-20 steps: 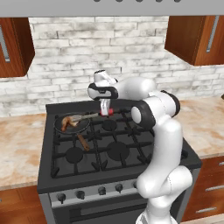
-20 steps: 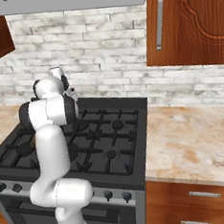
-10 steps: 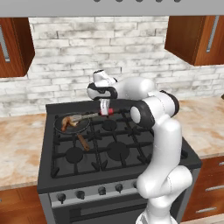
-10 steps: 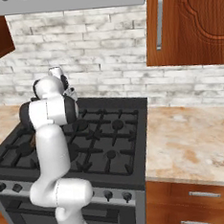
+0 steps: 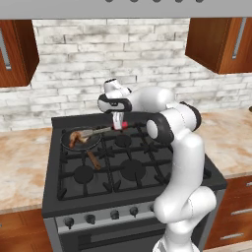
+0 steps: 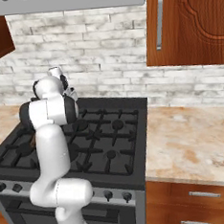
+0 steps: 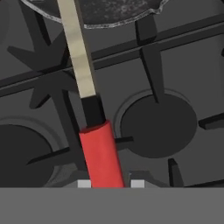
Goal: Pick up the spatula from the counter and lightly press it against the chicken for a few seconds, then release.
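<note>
On the stove's back left burner sits a dark pan (image 5: 84, 145) holding the brown chicken (image 5: 76, 138). The spatula (image 5: 104, 130) has a red handle and a pale flat shaft that reaches left over the pan toward the chicken. My gripper (image 5: 118, 126) points down over the back middle of the stove, shut on the red handle. The hand view looks along the handle (image 7: 101, 155) and the shaft (image 7: 78, 48) up to the pan's rim (image 7: 127, 19). Whether the blade touches the chicken is too small to tell. From the right base view my own arm (image 6: 49, 110) hides the hand.
The pan's wooden handle (image 5: 93, 159) juts toward the front over the black stove grates (image 5: 133, 170). Stone counters flank the stove on the left (image 5: 19, 167) and right (image 6: 193, 140). A brick wall stands close behind, with cabinets (image 5: 221, 42) above.
</note>
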